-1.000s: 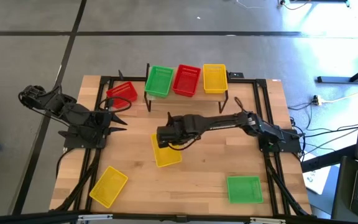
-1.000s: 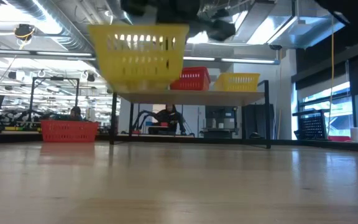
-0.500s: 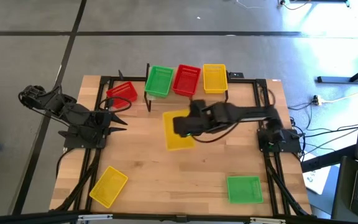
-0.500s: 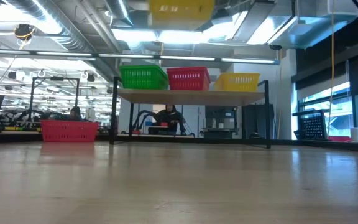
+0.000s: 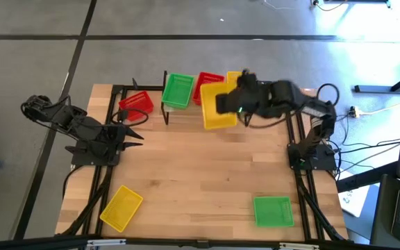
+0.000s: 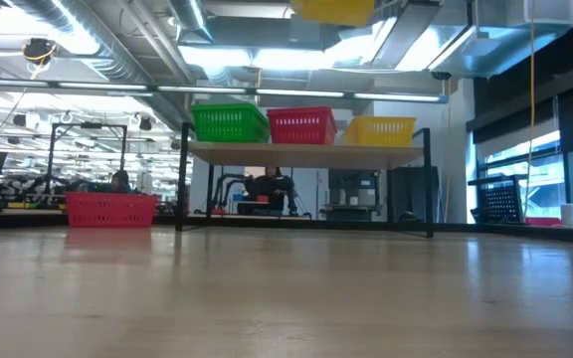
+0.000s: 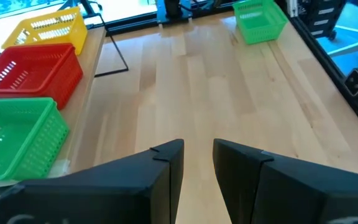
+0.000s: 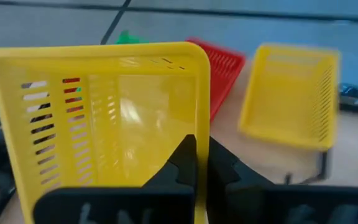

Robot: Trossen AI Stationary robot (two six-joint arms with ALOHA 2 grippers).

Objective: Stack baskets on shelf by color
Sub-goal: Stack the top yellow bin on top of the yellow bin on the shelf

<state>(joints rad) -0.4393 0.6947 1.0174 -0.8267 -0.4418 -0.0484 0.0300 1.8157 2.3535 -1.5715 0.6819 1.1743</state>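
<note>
While our right gripper (image 5: 236,105) pinches a yellow basket's (image 5: 217,105) rim, clamped tight, we've got it hanging above the shelf (image 6: 306,148) nr the red one (image 5: 207,81). Risk: w/ a one-edge grip it could tilt and land skewed on the yellow basket there (image 8: 289,94). Left gripper (image 7: 197,163) parked, fingers apart, holding nothing.

Three baskets (image 5: 178,90) on shelf (image 6: 306,150)

yellow basket (image 5: 219,107): lifted over shelf (image 6: 306,151) | others: scattered

Low light-wood shelf on thin black legs (image 6: 306,149), green (image 6: 229,123), red (image 6: 301,125) and yellow mesh plastic baskets (image 6: 378,130) lined up on top, another red mesh basket (image 6: 110,209) on the desk (image 6: 286,298) at left, yellow basket underside (image 6: 332,10) high at the top edge, seated person (image 6: 270,189) beyond
</note>
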